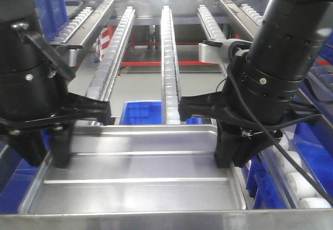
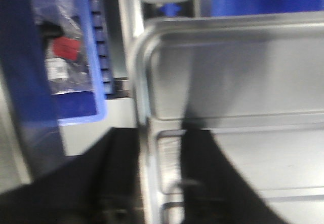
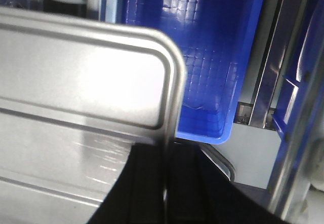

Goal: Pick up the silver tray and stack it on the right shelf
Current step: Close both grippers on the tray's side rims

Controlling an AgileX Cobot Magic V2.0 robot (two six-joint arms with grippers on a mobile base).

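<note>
Matte black left end effector (image 1: 44,149), right end effector (image 1: 240,149), black cable (image 1: 248,116)

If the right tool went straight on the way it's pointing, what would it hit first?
The silver tray: its right rim sits between the fingers of the right tool. Past the tray's corner lies a blue bin, though depth is unclear.

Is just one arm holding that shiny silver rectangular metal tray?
No, the left tool and right tool each grip a side rim of the tray.
</note>
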